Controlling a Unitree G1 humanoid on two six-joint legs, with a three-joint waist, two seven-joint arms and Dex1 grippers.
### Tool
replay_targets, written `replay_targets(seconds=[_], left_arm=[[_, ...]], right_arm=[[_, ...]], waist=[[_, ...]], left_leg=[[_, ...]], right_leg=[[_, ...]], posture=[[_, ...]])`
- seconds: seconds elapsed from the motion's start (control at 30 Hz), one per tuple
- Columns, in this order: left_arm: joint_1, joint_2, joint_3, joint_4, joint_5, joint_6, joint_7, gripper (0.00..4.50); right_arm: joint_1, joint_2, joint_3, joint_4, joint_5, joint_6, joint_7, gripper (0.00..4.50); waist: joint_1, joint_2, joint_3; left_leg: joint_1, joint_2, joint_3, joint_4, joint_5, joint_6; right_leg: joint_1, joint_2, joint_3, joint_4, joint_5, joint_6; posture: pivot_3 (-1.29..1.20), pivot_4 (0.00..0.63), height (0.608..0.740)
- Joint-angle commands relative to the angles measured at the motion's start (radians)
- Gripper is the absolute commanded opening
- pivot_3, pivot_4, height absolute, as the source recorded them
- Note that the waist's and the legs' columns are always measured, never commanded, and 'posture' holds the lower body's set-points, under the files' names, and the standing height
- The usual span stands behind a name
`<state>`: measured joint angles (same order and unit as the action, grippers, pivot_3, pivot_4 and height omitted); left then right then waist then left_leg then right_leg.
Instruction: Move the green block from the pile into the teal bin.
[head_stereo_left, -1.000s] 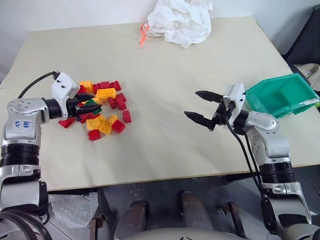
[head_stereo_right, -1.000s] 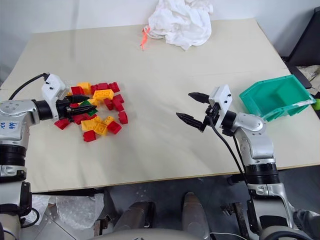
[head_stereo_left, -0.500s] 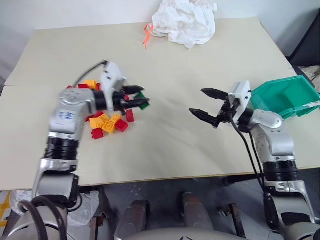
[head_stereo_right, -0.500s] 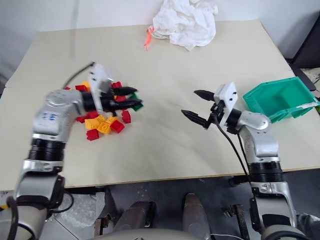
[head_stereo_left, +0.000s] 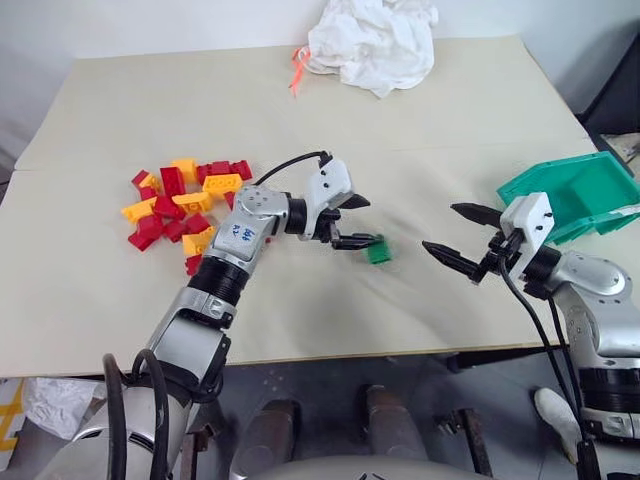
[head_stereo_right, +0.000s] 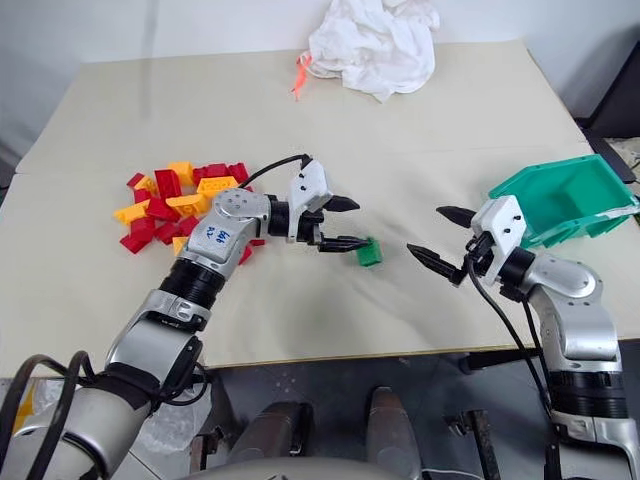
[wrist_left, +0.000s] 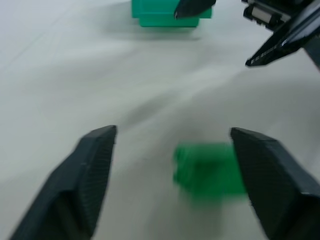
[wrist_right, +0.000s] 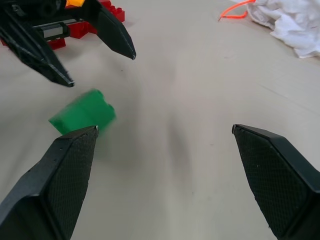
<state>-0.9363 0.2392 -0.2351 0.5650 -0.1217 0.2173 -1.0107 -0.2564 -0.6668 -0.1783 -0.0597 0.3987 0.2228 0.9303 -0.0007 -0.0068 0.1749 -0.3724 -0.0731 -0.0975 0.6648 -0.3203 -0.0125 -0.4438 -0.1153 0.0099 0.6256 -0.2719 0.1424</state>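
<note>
So the counter (head_stereo_left: 420, 110) is the big beige thing under everything, with a white cloth bundle (head_stereo_left: 372, 42) at the far edge. The teal bin (head_stereo_left: 570, 192) sits over on my right side, upright so its open mouth faces up. The pile (head_stereo_left: 180, 200) of red and yellow-orange bricks is off to my left, well apart from the bin.

The green block (head_stereo_left: 378, 251) is out of the pile and in the air just above the bare counter, roughly midway between my two tools. My left tool (head_stereo_left: 352, 222) is spread wide with nothing in it, and the block sits just beyond the tip of its lower finger. Whether that tip touches it, I honestly can't tell. My right tool (head_stereo_left: 462, 240) is wide too and empty, pointing back toward the block from the bin side, with a clear gap of counter between.

What matters for the next move, I reckon: the block is to the left of my right tool, and the bin is right behind that tool, so that arm looks like the natural one to take it the rest of the way. The left is nearer to the block though.

The head views can't settle the block's long axis. The right wrist view shows the block (wrist_right: 82, 112) tilted, nearer one finger than the other. The left wrist view adds the bin (wrist_left: 167, 12) straight beyond the block (wrist_left: 207, 167).
</note>
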Motion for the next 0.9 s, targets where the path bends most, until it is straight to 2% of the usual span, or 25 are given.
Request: replay_targets(seconds=[0.03,0.23,0.37,0.53,0.67,0.77,0.9], left_arm=[[0.021,0.080,0.073,-0.072,-0.040,-0.009,-0.037,4.48],[0.134,0.218,0.226,-0.192,-0.148,-0.024,-0.089,4.48],[0.231,0.367,0.322,-0.218,-0.217,0.013,-0.169,4.48],[0.249,0.396,0.377,-0.204,-0.263,-0.003,-0.187,4.48],[0.283,0.394,0.404,-0.223,-0.297,-0.010,-0.195,4.48],[0.326,0.399,0.395,-0.245,-0.299,-0.032,-0.220,4.48],[0.368,0.392,0.397,-0.284,-0.313,-0.043,-0.227,4.48]], right_arm=[[0.030,-0.034,-0.049,-0.091,0.032,0.037,-0.016,4.50],[0.118,-0.134,-0.142,-0.189,0.113,0.162,0.015,4.50],[0.227,-0.267,-0.273,-0.233,0.148,0.273,0.070,4.50],[0.274,-0.325,-0.318,-0.254,0.137,0.306,0.062,4.50],[0.198,-0.301,-0.203,-0.282,0.108,0.350,-0.011,4.50],[0.103,-0.208,-0.083,-0.330,0.108,0.427,-0.133,4.50],[0.049,-0.054,-0.004,-0.390,0.122,0.516,-0.282,4.50]], waist=[[-0.003,0.000,0.000],[0.003,0.000,0.000],[0.006,0.000,0.000],[0.021,0.000,0.000],[0.024,-0.001,0.000],[0.015,-0.001,0.000],[0.011,-0.001,0.000]], left_leg=[[0.000,0.000,0.000,0.000,0.000,0.000],[0.000,0.001,-0.001,0.000,0.000,0.001],[0.000,0.001,-0.001,0.000,-0.001,0.001],[0.001,0.001,-0.001,0.002,-0.001,0.002],[0.003,0.002,-0.001,0.002,-0.002,0.003],[0.003,0.005,-0.001,0.002,-0.002,0.002],[0.001,0.006,-0.002,0.001,-0.002,0.001]], right_leg=[[0.000,0.000,0.000,0.000,0.000,0.000],[0.000,-0.001,0.001,-0.001,0.000,0.000],[0.000,-0.001,0.001,-0.001,0.000,0.000],[0.004,-0.001,0.000,-0.003,0.000,0.000],[0.006,-0.001,0.000,-0.004,0.001,0.001],[0.005,0.000,0.000,-0.004,0.001,0.000],[0.003,0.000,0.000,-0.004,0.001,0.000]], posture=[[0.00,0.150,0.740],[0.00,0.150,0.740],[0.00,0.150,0.740],[0.00,0.150,0.740],[0.00,0.150,0.740],[0.00,0.150,0.740],[0.00,0.150,0.740]])
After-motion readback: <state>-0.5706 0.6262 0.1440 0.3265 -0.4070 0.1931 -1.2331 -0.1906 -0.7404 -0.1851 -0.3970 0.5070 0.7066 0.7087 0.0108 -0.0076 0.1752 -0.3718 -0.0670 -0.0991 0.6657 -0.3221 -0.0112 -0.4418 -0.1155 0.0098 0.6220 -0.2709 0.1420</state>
